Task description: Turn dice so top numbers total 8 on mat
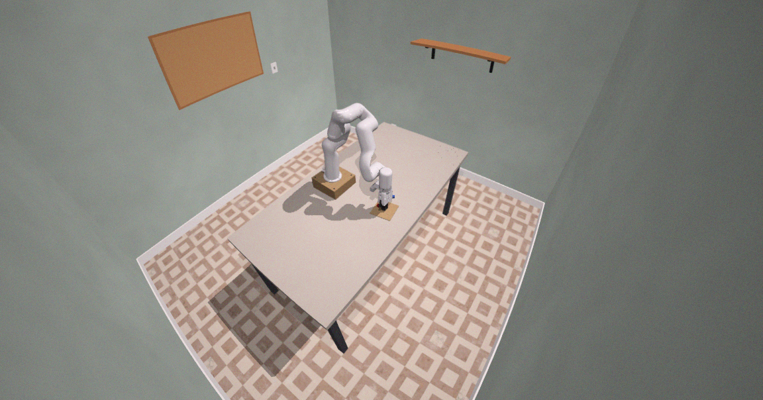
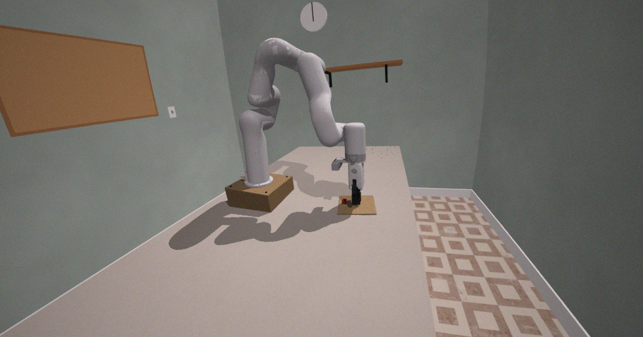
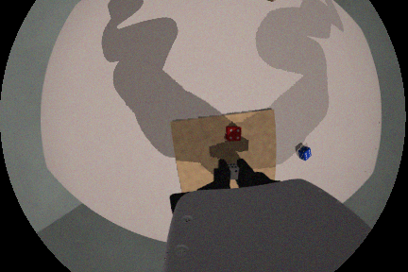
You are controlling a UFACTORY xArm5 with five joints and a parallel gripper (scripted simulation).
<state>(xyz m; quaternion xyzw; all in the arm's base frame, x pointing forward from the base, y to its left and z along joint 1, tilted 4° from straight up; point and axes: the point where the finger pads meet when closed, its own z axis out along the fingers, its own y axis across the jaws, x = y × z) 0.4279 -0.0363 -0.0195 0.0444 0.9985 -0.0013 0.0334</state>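
Note:
A tan mat (image 3: 227,149) lies on the table, and also shows in the exterior view (image 2: 357,205). A red die (image 3: 233,133) sits flat on the mat near its far edge; it also shows in the exterior view (image 2: 344,200). A blue die (image 3: 304,152) lies on the bare table to the right of the mat. My gripper (image 3: 229,169) (image 2: 356,200) points straight down, low over the mat's near half. It is shut on a small pale grey die (image 3: 233,172), mostly hidden by the fingers. I cannot tell whether that die touches the mat.
The arm's wooden base block (image 2: 259,192) stands on the table behind the mat. The table's right edge (image 2: 416,227) runs close beside the mat.

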